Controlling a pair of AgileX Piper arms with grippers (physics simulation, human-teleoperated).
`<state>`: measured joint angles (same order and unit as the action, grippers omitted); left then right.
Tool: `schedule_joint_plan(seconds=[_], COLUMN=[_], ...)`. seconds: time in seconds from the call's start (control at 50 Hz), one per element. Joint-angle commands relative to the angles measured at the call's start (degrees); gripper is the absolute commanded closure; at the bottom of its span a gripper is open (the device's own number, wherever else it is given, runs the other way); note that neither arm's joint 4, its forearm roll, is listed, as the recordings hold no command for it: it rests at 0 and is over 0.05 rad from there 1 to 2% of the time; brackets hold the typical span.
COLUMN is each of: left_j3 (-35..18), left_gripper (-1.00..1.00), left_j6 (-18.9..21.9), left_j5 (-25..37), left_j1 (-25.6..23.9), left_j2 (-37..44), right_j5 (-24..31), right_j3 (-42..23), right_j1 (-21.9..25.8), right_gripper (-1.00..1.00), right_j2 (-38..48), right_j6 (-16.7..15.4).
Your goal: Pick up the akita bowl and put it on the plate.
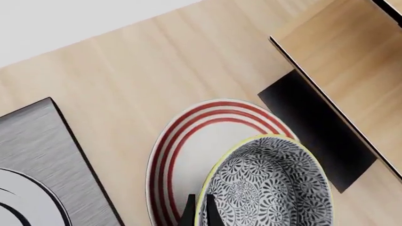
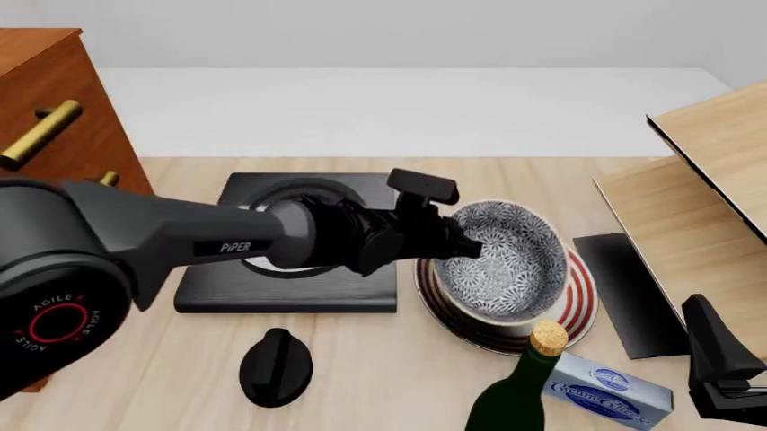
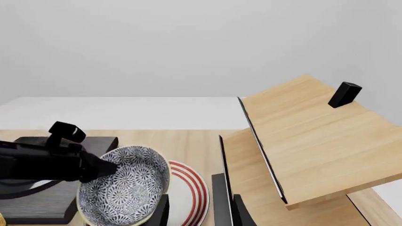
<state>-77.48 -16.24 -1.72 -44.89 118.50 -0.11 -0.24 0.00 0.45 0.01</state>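
In the left wrist view, the left gripper (image 1: pixel 199 211) shows only two thin black finger tips, pinching the cream rim of the akita bowl (image 1: pixel 267 188), one tip inside and one outside. The bowl is deep and round, densely covered in black-and-white floral swirls, and sits over the plate (image 1: pixel 188 150), a flat white disc with concentric red rings; whether it touches cannot be told here. Beside them lies the burner (image 1: pixel 37 160), brushed dark metal with white rings, on a pale wood-grain table (image 1: pixel 157 61), and a light wooden panel (image 1: pixel 351 61) slants over a flat black slab. In the front view, the matte black left arm reaches across the square burner (image 2: pixel 287 269) to the bowl (image 2: pixel 509 260), its gripper (image 2: pixel 462 244) clamped on the near-left rim; the bowl is held tilted over the plate (image 2: pixel 581 301). Nearer are a black knob (image 2: pixel 276 364), a dark green bottle (image 2: pixel 522 395) with a cork, and a blue-and-white box (image 2: pixel 605 388). The right gripper (image 2: pixel 725 377) shows at the lower right corner; its spread cannot be told. In the right wrist view, the bowl (image 3: pixel 125 188) tilts slightly over the red-ringed plate (image 3: pixel 188 195), and the right gripper's dark fingers (image 3: pixel 220 197) at the frame edge stand apart, holding nothing.
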Motion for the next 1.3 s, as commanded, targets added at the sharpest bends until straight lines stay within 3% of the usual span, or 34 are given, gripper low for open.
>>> schedule_joint_plan(seconds=[0.02,0.32,0.4,0.42,0.78,1.1,1.12,1.3], left_j3=[-0.4,0.1,0.9,1.1,2.5,6.6,7.3,10.8], left_gripper=[1.00,1.00,1.00,-1.00,-1.00,-1.00,-1.00,-1.00], left_j6=[0.2,0.6,-0.9,-0.2,0.0,2.4,3.9,3.9], left_j5=[-0.4,-0.8,-2.0,-1.9,-2.1,-1.0,-1.3,-2.0], left_j1=[0.1,0.6,-0.6,-0.2,-0.6,2.5,2.7,3.7], left_j2=[0.6,0.7,0.1,-0.2,-2.6,-13.9,-14.5,-18.7], right_j5=[0.0,0.0,0.0,0.0,0.0,0.0,0.0,0.0], right_j3=[0.0,0.0,0.0,0.0,0.0,0.0,0.0,0.0], right_j1=[0.0,0.0,0.0,0.0,0.0,0.0,0.0,0.0], right_gripper=[-1.00,-1.00,-1.00,-1.00,-1.00,-1.00,-1.00,-1.00], right_j2=[0.0,0.0,0.0,0.0,0.0,0.0,0.0,0.0], right_j6=[0.0,0.0,0.0,0.0,0.0,0.0,0.0,0.0])
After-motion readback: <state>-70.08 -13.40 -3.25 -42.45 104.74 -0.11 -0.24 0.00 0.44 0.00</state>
